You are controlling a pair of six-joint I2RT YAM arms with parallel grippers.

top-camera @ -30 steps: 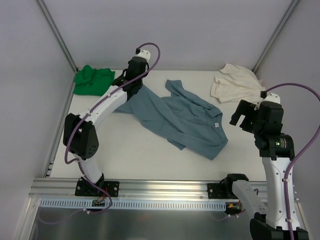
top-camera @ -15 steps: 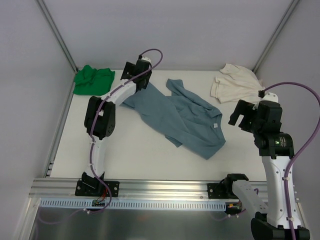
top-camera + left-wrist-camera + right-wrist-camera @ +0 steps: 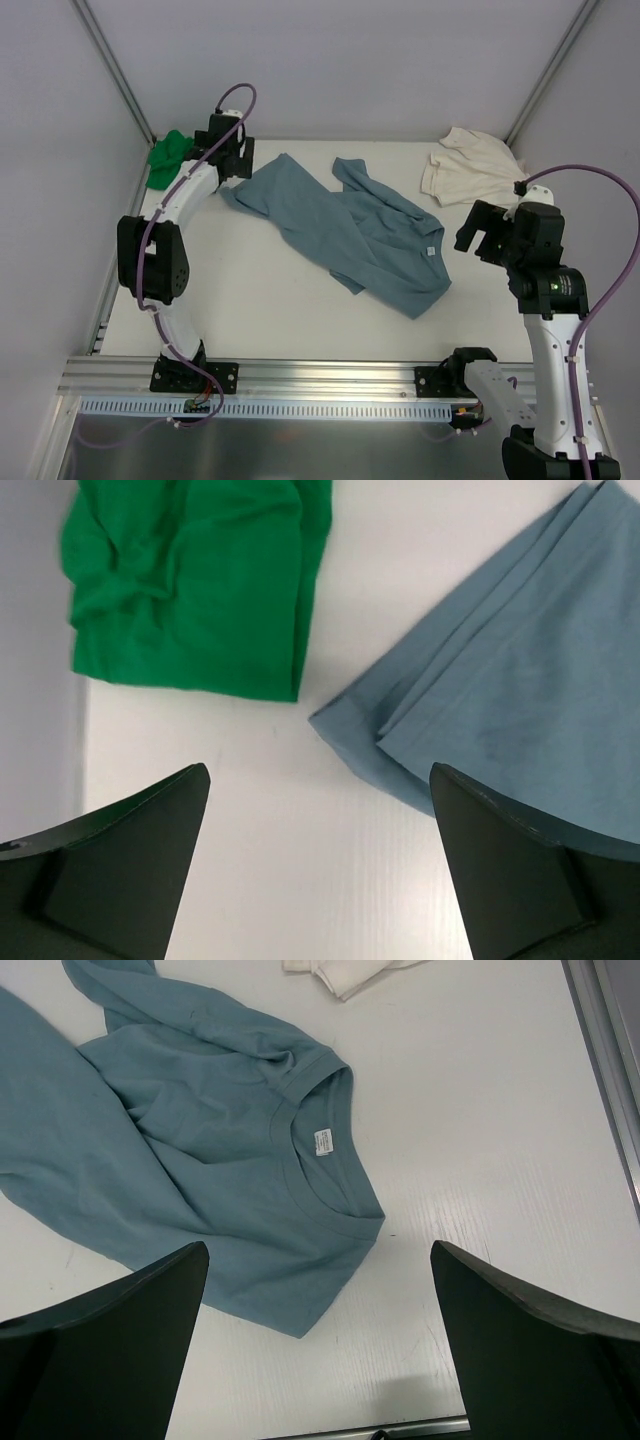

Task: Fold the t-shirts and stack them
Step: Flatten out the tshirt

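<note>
Left jaws (open) moved off blue tee (image 3: 345,232).

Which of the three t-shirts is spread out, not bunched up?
The blue-grey t-shirt in the middle; the green t-shirt and the cream t-shirt lie bunched at the far corners.

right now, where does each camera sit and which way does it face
top external: above, behind the bases, looking down at the table; left arm and right arm show.
left wrist: looks down at green tee and a blue-grey tee corner; own jaws apart.
right wrist: looks down at the blue-grey collar and neck tag; own jaws apart.
all three share the blue-grey tee.
</note>
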